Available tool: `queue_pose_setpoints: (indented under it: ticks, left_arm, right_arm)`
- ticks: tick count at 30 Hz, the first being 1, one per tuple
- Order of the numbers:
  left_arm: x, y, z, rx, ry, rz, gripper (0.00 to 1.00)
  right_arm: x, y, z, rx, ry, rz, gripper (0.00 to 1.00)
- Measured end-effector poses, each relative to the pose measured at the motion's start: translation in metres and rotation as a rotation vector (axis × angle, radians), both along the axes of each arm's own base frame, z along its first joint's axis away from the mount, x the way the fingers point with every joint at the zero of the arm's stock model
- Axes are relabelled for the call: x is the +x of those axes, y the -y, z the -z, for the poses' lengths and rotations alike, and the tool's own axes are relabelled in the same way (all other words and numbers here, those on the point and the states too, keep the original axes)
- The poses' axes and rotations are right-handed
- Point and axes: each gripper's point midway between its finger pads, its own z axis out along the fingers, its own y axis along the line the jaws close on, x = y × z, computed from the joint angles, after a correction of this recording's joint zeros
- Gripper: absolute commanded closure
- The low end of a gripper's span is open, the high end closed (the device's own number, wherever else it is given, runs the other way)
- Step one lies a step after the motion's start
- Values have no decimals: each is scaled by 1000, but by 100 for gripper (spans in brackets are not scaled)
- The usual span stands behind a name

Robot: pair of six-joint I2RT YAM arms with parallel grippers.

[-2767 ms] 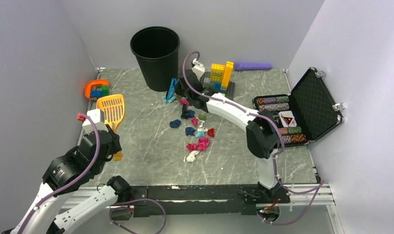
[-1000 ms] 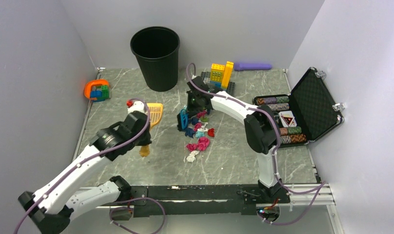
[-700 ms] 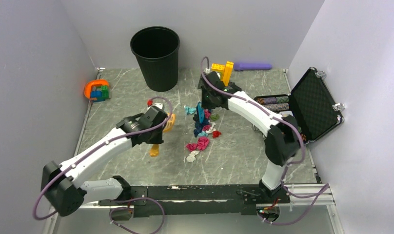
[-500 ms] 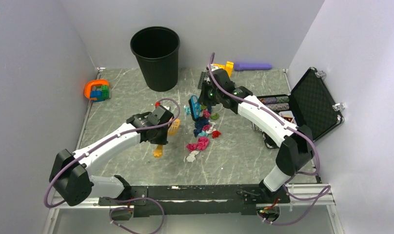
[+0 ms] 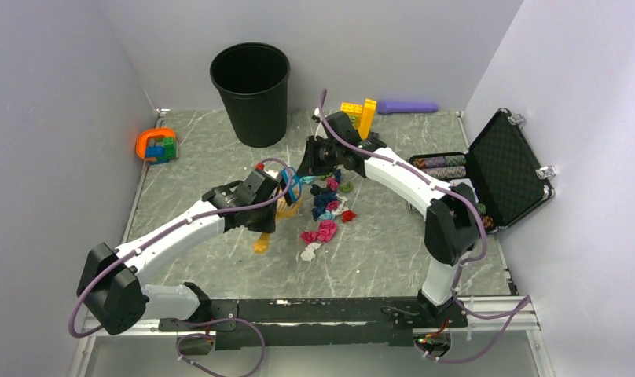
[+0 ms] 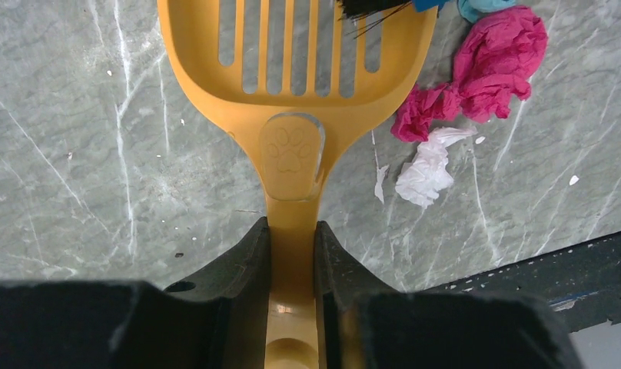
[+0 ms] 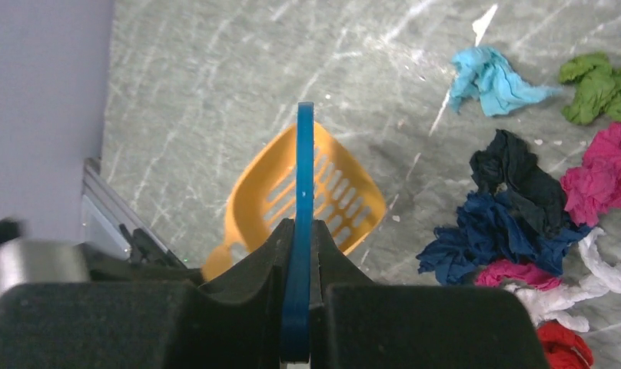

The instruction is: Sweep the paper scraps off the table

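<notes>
One black bin, one yellow scoop, one blue brush, one open case, roughly a dozen paper scraps.

I've swung left gripper with orange scoop from the left side over beside paper scraps. Right gripper brought blue brush back from the far side to scoop's mouth. Scraps now bunched tighter.

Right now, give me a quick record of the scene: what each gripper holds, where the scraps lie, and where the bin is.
left gripper: shut on the scoop handle
right gripper: shut on the brush
brush: bristles over the scoop's far end
scraps: loose cluster on the table, right of the scoop in the top view
bin: upright at the far edge, apart from the scraps
</notes>
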Motion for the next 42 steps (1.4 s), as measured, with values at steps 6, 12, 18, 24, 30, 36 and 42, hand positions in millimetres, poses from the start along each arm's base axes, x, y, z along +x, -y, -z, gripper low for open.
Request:
queue_pose_setpoints:
  ticks: [6, 12, 18, 24, 30, 36, 42]
  left_arm:
    - [-1, 4, -16, -35, 31, 13, 99]
    - [-1, 4, -26, -45, 46, 16, 97]
    - [-1, 1, -34, -42, 68, 19, 96]
    - [0, -2, -40, -44, 92, 20, 100]
    - [0, -4, -44, -46, 110, 14, 100]
    - [-1, -6, -52, -67, 136, 11, 100]
    - [-16, -18, -37, -62, 121, 5, 100]
  right_arm:
    - [-3, 3, 36, -73, -93, 5, 100]
    - [-4, 3, 35, -69, -98, 0, 100]
    - [-6, 1, 34, -61, -106, 0, 100]
    - [-8, 1, 36, -52, -126, 5, 100]
    - [-11, -2, 37, -46, -141, 9, 100]
    - [-14, -3, 37, -50, -148, 15, 100]
    - [-9, 6, 23, -112, -118, 60, 100]
